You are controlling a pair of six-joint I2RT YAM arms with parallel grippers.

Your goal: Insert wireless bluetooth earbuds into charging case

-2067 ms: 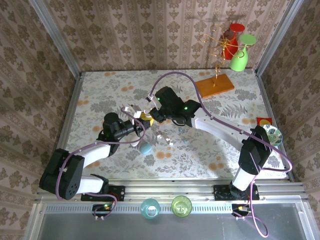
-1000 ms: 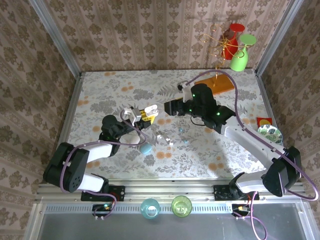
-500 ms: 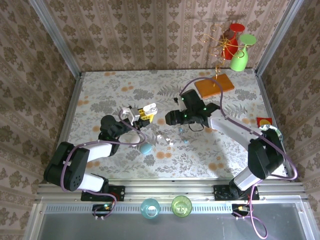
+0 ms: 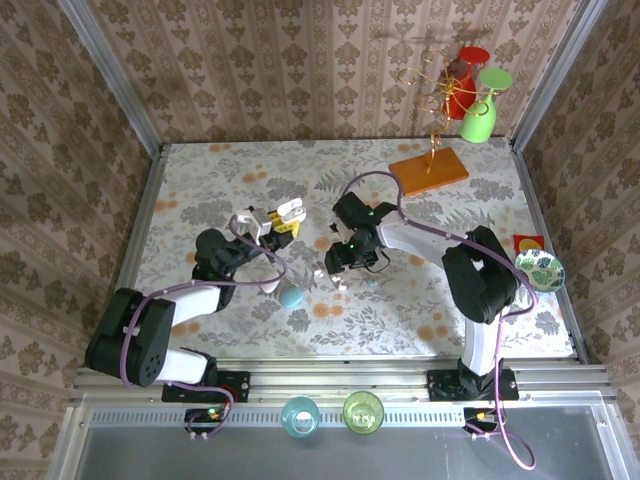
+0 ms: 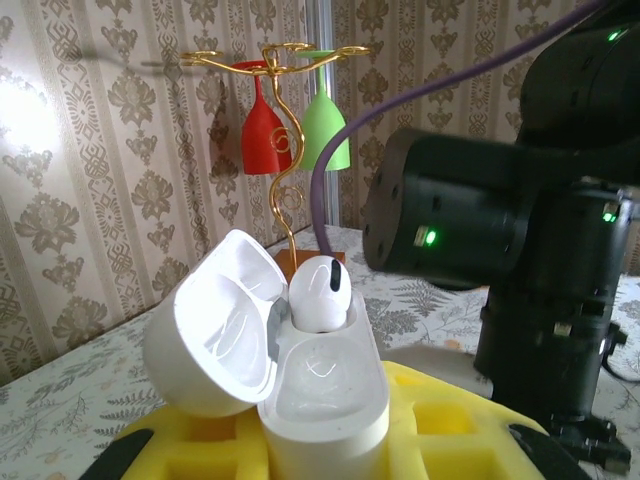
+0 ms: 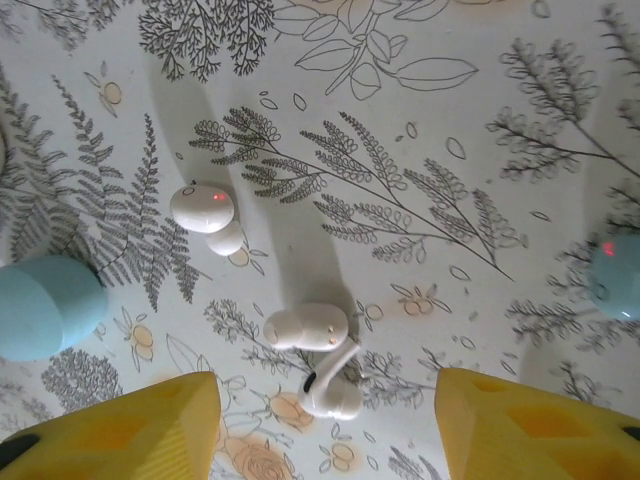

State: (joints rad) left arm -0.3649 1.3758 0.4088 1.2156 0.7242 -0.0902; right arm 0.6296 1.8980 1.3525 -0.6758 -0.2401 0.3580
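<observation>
My left gripper (image 4: 272, 224) is shut on an open white charging case (image 5: 322, 400), held upright between yellow pads (image 5: 440, 425). Its lid (image 5: 215, 325) tips to the left, and one white earbud (image 5: 320, 294) sits in the far slot. My right gripper (image 6: 330, 430) hangs open, pointing down at the table, its yellow fingers (image 6: 120, 430) on either side of a white stemmed earbud (image 6: 333, 388). A second white earbud (image 6: 305, 326) touches it just beyond. A third white one (image 6: 205, 212) lies further left. In the top view the right gripper (image 4: 340, 262) is just right of the held case (image 4: 290, 211).
A pale blue oval case (image 4: 291, 296) lies near the left arm, left of the right gripper's fingers (image 6: 45, 305). A teal bit (image 6: 615, 275) lies to their right. A gold rack on an orange base (image 4: 428, 171) holds red and green glasses at the back right. A patterned plate (image 4: 539, 268) sits at the right edge.
The right arm has swung in from the back right and come down over the loose earbuds, its jaws a little narrower. The left gripper has shifted the case slightly back.
</observation>
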